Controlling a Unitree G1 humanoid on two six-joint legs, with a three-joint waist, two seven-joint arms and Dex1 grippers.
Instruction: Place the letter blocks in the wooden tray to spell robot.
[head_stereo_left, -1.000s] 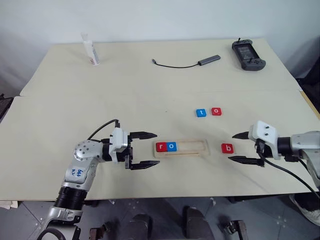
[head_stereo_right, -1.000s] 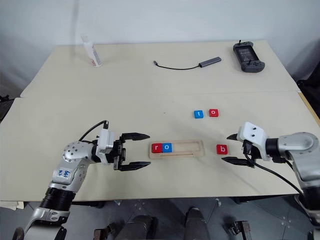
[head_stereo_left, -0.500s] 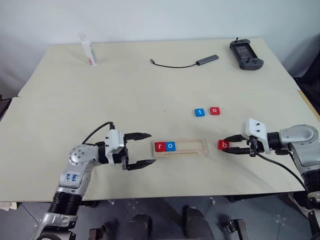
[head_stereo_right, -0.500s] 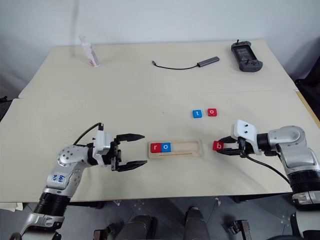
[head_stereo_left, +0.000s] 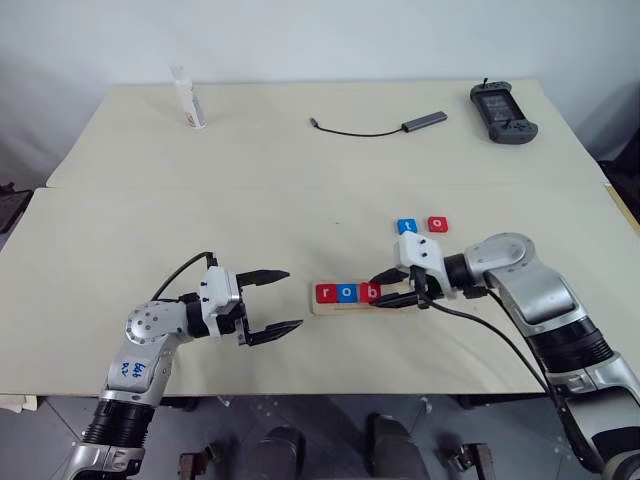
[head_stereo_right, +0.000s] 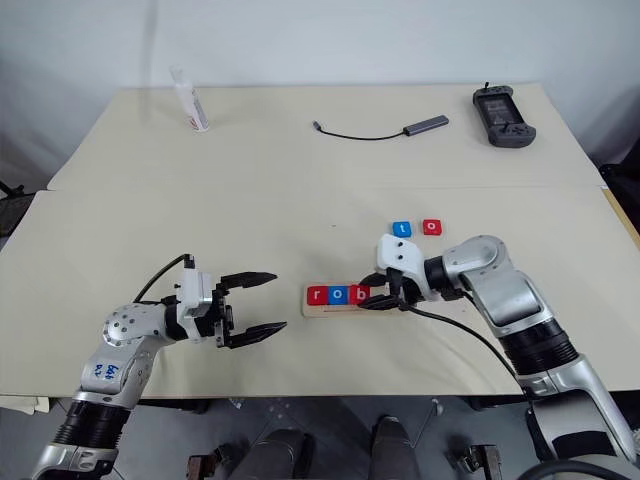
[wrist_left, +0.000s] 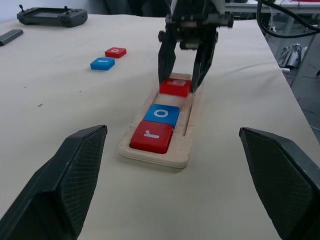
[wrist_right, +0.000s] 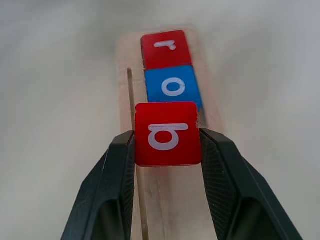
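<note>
The right gripper (wrist_right: 167, 145) has its two black fingers clamped on the sides of the red b block (wrist_right: 168, 133), holding it over the wooden tray (wrist_left: 187, 127) at the third place, just beside the blue o block (wrist_left: 161, 114); the red r block (wrist_left: 151, 136) sits at the tray's end next to it. From the left wrist view the b block looks slightly raised or barely resting in the tray, so whether it is fully seated cannot be told. To finish this step well, the robot should lower the block flat into the tray, keep its edge square against the blue o and inside the thin rim, and then open the fingers gently so they do not drag the block or nudge the tray. The blue t block (head_stereo_left: 405, 226) and the second red o block (head_stereo_left: 436, 224) lie side by side on the table (head_stereo_left: 300, 180) beyond the tray, yet to be placed. The left gripper (head_stereo_left: 268, 302) hovers near the tray's r end with its jaws wide apart and nothing in them.
</note>
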